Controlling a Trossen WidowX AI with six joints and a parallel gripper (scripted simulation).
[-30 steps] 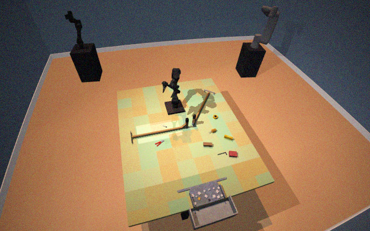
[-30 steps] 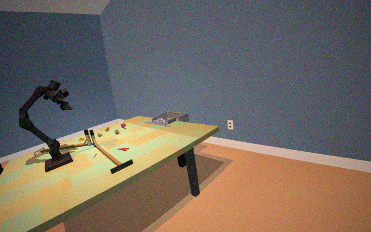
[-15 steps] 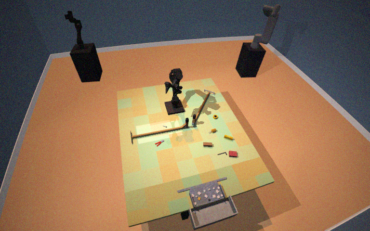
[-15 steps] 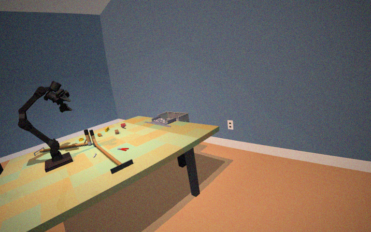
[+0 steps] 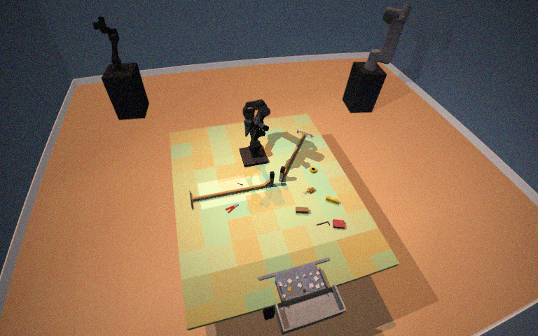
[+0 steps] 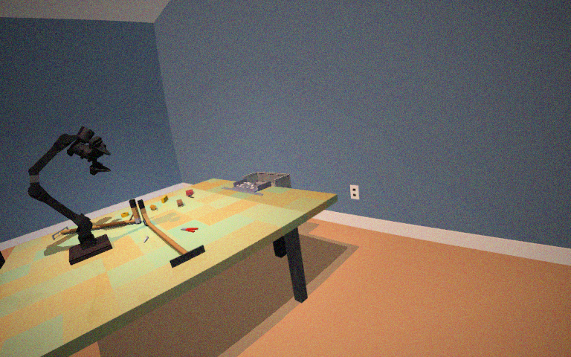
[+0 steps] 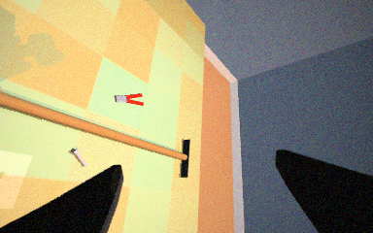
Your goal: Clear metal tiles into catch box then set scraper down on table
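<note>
My gripper (image 6: 110, 161) (image 7: 199, 164) is open and empty, high above the table near the arm's base. A long tool with a wooden handle (image 5: 230, 191) (image 6: 166, 237) (image 7: 97, 127) and flat black blade, apparently the scraper, lies on the table; its black grip stands up at the inner end. The gripper touches neither handle. A second long tool (image 5: 294, 153) (image 6: 105, 225) has an open metal frame head. Several small pale tiles (image 5: 299, 285), an orange one (image 5: 289, 288) and a dark one (image 5: 304, 290) lie on the grey bench plate (image 5: 294, 293). The catch box (image 5: 309, 313) (image 6: 279, 180) adjoins its far end.
Red-handled pliers (image 5: 232, 207) (image 6: 190, 230) (image 7: 132, 101) and a small screw-like piece (image 5: 239, 183) (image 7: 79, 156) lie on either side of the black-bladed tool. A brown block (image 5: 302, 210), red block (image 5: 338, 223), hex key (image 5: 323, 223), yellow piece (image 5: 333, 199) and yellow ring (image 5: 313, 169) lie farther over.
</note>
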